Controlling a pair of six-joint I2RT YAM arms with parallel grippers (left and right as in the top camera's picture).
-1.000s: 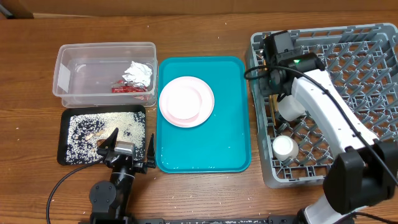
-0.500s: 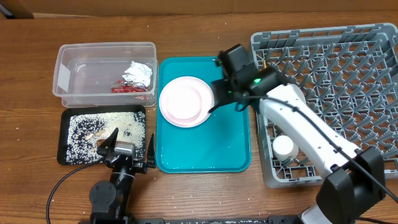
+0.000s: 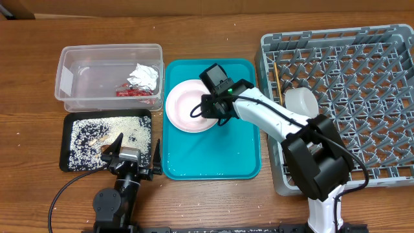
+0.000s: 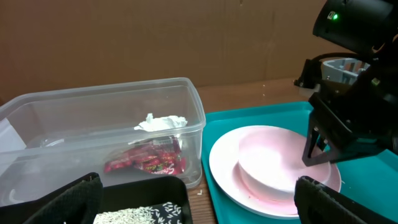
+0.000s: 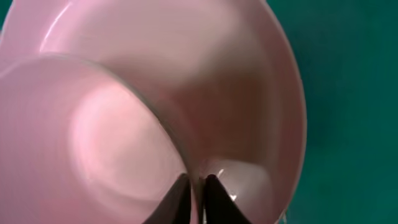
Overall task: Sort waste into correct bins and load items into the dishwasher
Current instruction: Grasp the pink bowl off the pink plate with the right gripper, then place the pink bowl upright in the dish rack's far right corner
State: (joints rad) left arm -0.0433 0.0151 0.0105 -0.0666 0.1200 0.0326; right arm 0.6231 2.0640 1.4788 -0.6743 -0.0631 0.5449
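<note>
Pink bowl (image 4: 273, 163), the smaller one, lies on the white plate (image 4: 224, 173) in the teal tray (image 3: 213, 155), left of the grey dish rack (image 3: 378, 97). Right fingers (image 5: 176, 198) are clamped on its right rim. Left fingers (image 4: 65, 202) stand wide apart and empty, near the black tray (image 3: 65, 144) of food scraps (image 3: 123, 129) on the counter (image 3: 207, 200).

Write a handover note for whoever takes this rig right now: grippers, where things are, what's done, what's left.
Left gripper: open, empty, parked beside the black tray.
Right gripper: fingers close on either side of the rim of the pink bowl; whether they grip it is unclear.
Done: tissue and red wrapper in the clear tub; food scraps in the black tray; bowl and chopsticks in the dish rack.
Left: pink bowl and the white plate under it, both on the teal tray. Cup not visible; the arm hides part of the rack.
</note>
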